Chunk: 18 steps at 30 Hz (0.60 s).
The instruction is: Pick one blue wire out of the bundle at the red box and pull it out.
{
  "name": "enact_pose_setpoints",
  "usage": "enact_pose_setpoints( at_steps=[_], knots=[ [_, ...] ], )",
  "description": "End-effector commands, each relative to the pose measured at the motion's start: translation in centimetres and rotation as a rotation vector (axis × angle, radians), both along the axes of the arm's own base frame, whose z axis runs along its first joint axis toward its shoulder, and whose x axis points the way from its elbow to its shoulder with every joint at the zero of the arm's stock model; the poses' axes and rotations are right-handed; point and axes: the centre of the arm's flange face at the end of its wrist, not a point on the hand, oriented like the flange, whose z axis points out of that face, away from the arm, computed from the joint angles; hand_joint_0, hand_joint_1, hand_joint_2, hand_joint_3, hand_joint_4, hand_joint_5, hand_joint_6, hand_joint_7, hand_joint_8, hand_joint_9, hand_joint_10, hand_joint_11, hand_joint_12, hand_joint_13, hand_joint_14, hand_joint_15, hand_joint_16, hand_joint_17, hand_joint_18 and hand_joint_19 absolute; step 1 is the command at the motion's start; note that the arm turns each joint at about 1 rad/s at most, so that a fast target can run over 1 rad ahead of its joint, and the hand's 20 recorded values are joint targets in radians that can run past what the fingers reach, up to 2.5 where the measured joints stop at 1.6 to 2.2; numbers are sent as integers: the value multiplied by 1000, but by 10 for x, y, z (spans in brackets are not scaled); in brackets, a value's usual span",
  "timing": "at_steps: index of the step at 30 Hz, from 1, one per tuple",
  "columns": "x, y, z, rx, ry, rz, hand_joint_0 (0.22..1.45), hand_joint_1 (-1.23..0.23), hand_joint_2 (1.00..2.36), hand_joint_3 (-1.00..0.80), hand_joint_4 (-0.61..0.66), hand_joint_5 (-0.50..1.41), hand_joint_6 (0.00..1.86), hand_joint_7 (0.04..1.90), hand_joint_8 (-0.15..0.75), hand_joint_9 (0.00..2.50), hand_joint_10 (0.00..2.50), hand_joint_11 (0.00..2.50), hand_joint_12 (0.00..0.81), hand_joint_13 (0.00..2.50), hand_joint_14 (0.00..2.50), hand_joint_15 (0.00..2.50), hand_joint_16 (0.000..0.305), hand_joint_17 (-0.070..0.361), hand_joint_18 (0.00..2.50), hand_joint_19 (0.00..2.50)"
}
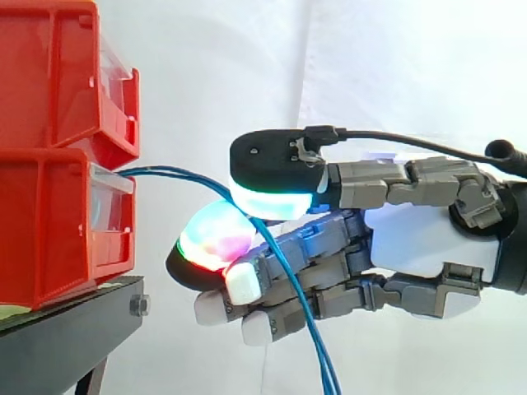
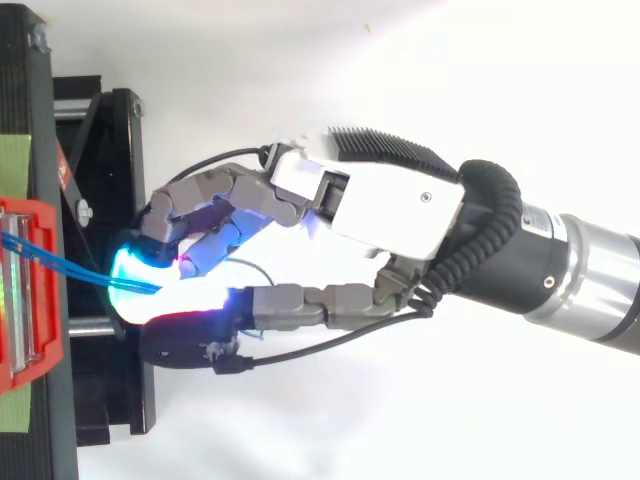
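1. Side view: hand [image 1: 420, 239] closed in a pinch on thin blue sheathed wires [image 1: 173, 170], between glowing rounded thumb and finger pads [image 1: 216, 239]. Wires arcing out of the lower red plastic bin [image 1: 49, 230], then drooping past the fingers.
2. Risk of dragging several strands: apparently more than one in the pinch. Slip risk too: smooth sheath on rounded pads.
3. Top view: hand [image 2: 390, 205] clamped on wires [image 2: 70, 268] near the bin [image 2: 40, 365], above the black metal stand [image 2: 110, 200]. Possible snag at the bin lip, tugging the bin.

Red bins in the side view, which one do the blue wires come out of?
The lower red bin: the blue wires leave over its clear front lip and run to the hand, which pinches them. The upper red bin has none.
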Motion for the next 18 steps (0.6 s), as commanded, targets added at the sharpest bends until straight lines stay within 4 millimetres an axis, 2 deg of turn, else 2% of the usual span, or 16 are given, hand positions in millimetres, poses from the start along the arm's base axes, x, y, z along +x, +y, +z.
enact_pose_setpoints(
  at_steps=[1, 11, 15, 18],
  knots=[
    [-2, -2, 0, 50, 1, 10, 588, -683, 1006, 14, 252, -124, 874, 872, 368, 1014, 17, 504, 458, 692, 13, 322, 73, 163, 603, 499],
    [-9, -5, 10, 66, 36, 12, 591, -681, 1006, 9, 247, -125, 874, 871, 369, 1053, 19, 570, 460, 706, 13, 333, 72, 162, 606, 509],
    [-12, -6, 16, 63, 51, 10, 592, -679, 1007, 7, 250, -127, 875, 876, 370, 1210, 24, 785, 464, 740, 14, 369, 72, 162, 601, 512],
    [-12, -8, 16, 64, 52, 8, 593, -677, 1007, 0, 248, -128, 876, 873, 365, 1215, 26, 800, 464, 754, 15, 382, 72, 161, 602, 510]
  ],
)
